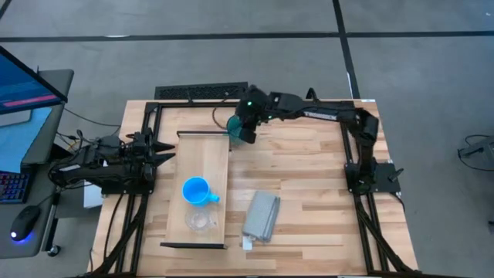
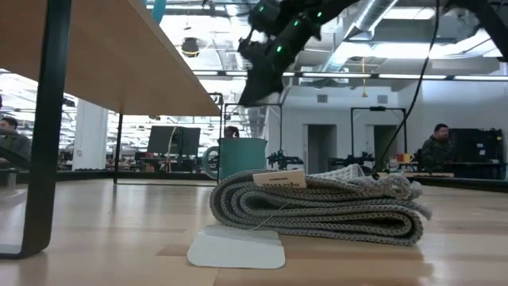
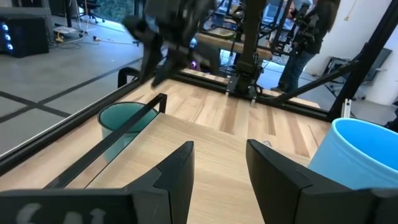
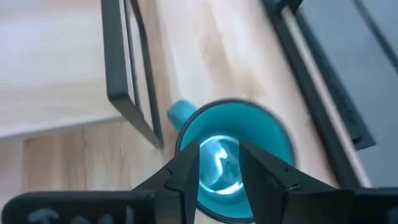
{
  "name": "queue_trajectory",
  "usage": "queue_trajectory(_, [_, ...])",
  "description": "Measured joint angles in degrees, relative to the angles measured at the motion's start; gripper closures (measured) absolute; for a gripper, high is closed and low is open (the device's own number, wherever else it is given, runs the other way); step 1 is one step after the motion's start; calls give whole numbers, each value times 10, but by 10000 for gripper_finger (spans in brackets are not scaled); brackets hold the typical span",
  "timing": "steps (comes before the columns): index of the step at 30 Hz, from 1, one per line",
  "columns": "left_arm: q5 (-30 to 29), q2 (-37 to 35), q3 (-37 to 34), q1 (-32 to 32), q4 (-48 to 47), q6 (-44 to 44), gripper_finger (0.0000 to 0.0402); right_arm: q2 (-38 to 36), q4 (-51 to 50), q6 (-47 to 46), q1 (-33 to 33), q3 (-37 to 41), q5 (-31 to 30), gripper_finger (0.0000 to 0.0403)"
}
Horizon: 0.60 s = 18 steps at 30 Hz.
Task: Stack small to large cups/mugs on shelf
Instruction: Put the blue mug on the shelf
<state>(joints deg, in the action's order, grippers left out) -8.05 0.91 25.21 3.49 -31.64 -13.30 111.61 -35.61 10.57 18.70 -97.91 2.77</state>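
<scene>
- Teal mug point(image 1: 240, 128) stands upright on the tabletop point(image 1: 309, 177), just beside the far end of the shelf point(image 1: 202, 158)
- Right gripper point(image 1: 247, 123) hangs directly over its mouth, fingers parted, gripping nothing
- Blue mug point(image 1: 196, 191) and clear cup point(image 1: 200, 222) sit on the shelf's near half
- Left gripper point(image 1: 166, 157) waits at the shelf's left edge, fingers apart, empty
- Folded grey cloth point(image 1: 262, 215) lies right of the shelf

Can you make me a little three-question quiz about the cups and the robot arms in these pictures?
1. True or false: the teal mug is on the shelf.
2. Which cup sits nearest the clear cup? A) blue mug B) teal mug
3. Fill in: the right gripper is over the ____ mug.

Key
1. False: it stands on the table beside the shelf's end.
2. A
3. teal
</scene>
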Motion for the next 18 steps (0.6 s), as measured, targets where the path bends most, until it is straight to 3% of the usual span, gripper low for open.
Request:
queue_trajectory(13, [-7,0,0,0,0,-2,264,-138,-40,10,7,0,2,266])
queue_trajectory(18, [-18,0,0,0,0,-5,264,-180,-70,-32,7,0,2,268])
